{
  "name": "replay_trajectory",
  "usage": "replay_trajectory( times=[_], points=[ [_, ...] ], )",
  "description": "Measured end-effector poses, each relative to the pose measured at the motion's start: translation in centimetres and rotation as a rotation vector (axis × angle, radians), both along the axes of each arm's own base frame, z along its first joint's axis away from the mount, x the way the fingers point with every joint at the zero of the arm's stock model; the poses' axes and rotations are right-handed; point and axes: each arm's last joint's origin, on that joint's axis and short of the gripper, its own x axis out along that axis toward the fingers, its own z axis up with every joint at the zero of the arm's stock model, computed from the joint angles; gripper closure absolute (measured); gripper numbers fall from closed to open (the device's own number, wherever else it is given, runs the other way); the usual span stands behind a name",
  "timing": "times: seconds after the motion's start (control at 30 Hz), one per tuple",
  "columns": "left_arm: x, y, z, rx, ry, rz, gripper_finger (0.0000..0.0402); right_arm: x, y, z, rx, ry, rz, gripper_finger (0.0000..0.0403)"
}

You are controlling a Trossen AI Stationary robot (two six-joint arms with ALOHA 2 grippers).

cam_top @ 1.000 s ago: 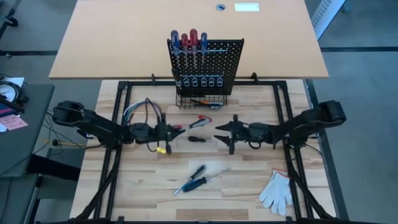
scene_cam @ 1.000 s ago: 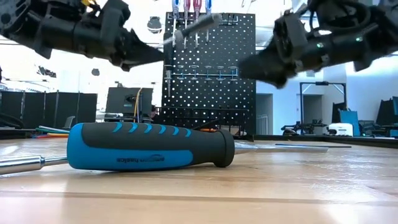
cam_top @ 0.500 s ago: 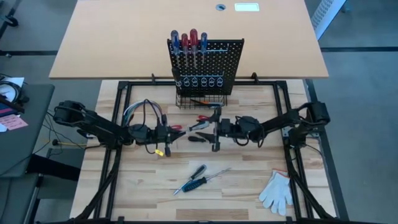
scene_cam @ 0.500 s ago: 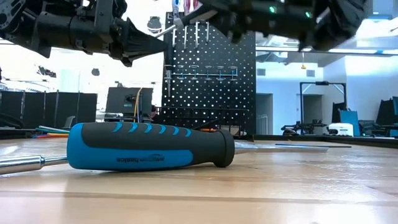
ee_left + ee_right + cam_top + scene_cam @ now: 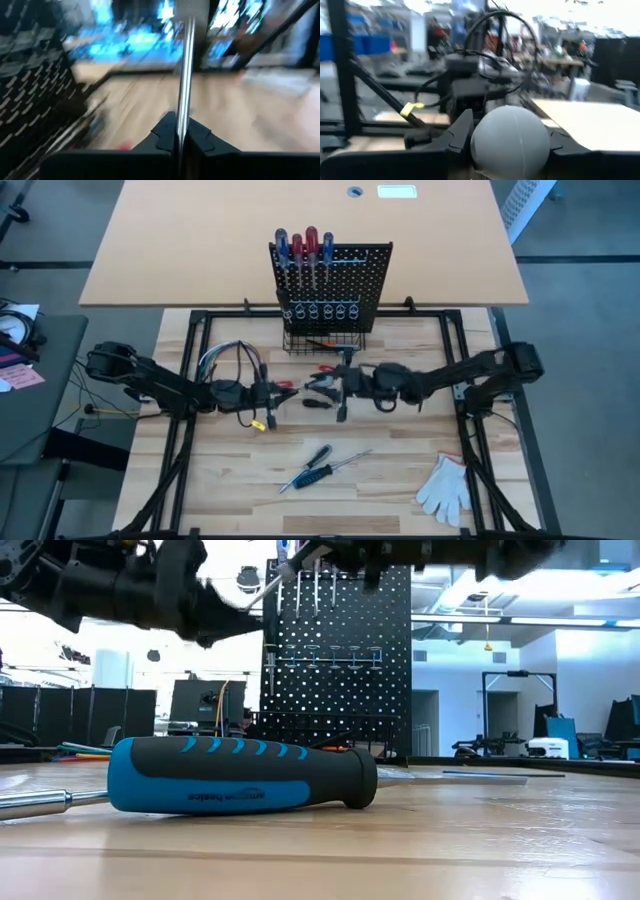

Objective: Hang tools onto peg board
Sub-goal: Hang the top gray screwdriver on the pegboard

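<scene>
- In front of the peg board (image 5: 331, 290), above the wooden table (image 5: 400, 480), both grippers are met over one tool.
- The left gripper (image 5: 283, 387) is seen clamped shut on a thin metal shaft (image 5: 184, 90), which runs straight out between its fingers (image 5: 165, 132).
- The shaft's far end is a screwdriver handle (image 5: 510, 141), shown as a rounded grey butt between the right gripper's (image 5: 335, 385) fingers (image 5: 461, 131).
- The right gripper is closed about this handle and presses on it.
- Both arms are held level, in front of the peg board's basket (image 5: 318, 340).
- Four screwdrivers (image 5: 303, 248), red and blue handled, are already stood in the top of the peg board.
- Red-handled pliers (image 5: 325, 370) are lying just in front of the basket, near the grippers.
- A small black-handled screwdriver (image 5: 315, 403) is lying just below the grippers.
- Two more screwdrivers are left further from the peg board: a blue-handled one (image 5: 240, 775) and a black one (image 5: 318, 456), side by side.
- A white glove (image 5: 445, 488) is lying far from the peg board, at the right front of the table.
- A wire bundle (image 5: 232, 357) is seen by the left arm.
</scene>
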Motion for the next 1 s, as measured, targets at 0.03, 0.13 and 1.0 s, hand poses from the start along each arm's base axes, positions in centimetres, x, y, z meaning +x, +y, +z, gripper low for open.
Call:
replay_trajectory(
  times=[0.03,0.13,1.0],
  points=[
    [0.0,0.1,-0.3,0.007,0.031,0.04,0.038,0.1,-0.4,1.6,-0.011,0.014,-0.035,0.0287],
    [-0.4,0.3,-1.4,0.029,0.134,0.128,0.0365,0.1,-1.8,6.2,-0.046,0.084,-0.169,0.0287],
    [-0.6,1.0,-2.2,0.025,0.22,0.207,0.0348,7.6,-10.6,13.2,-0.198,0.507,-0.406,0.0287]
  ],
)
